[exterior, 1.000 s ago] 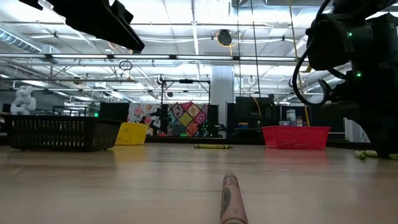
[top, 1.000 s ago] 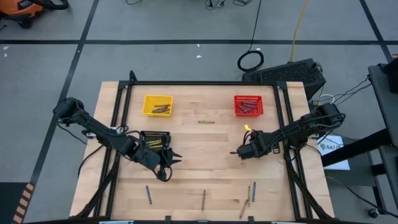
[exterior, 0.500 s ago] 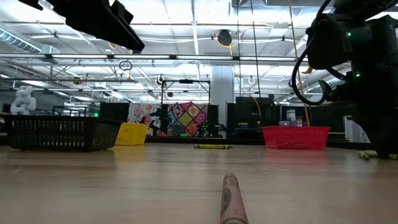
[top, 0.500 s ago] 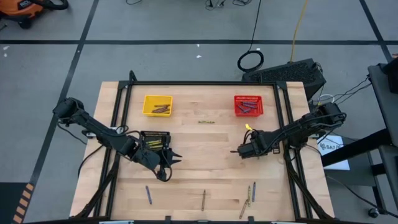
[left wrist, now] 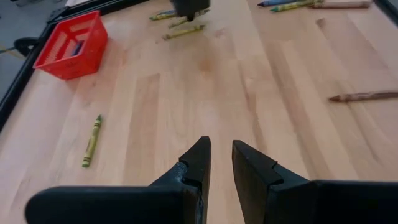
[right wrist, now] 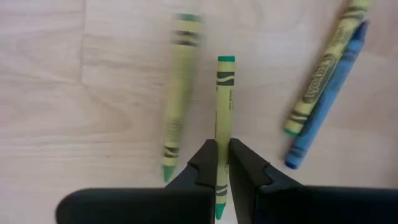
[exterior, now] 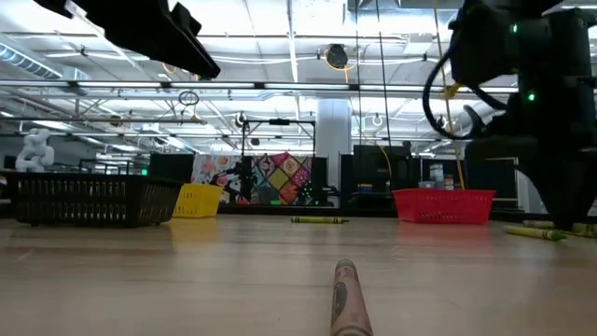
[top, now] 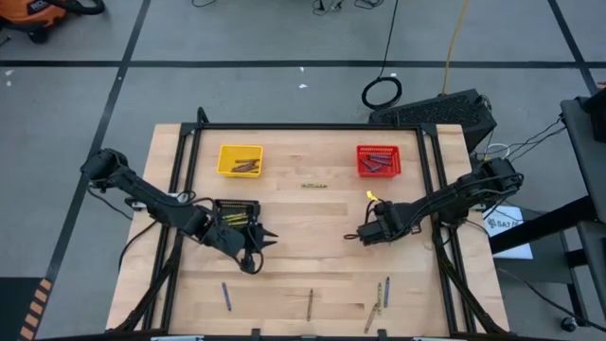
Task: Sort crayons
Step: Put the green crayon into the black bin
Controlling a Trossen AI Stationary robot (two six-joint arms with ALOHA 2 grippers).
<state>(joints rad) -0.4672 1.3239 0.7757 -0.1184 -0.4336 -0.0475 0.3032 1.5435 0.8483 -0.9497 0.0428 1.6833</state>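
With its fingers closed on a yellow-green crayon (right wrist: 224, 106), the right claw (right wrist: 222, 163) is mid pick-up, a second one (right wrist: 177, 87) lying just beside. Next comes carrying it to the matching basket, seemingly the black one (top: 234, 212) beside the idle, slightly parted left claw (left wrist: 221, 163).

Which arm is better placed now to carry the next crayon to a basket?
The right: its end effector is shut on a yellow-green crayon. The left end effector holds nothing, beside the black basket.
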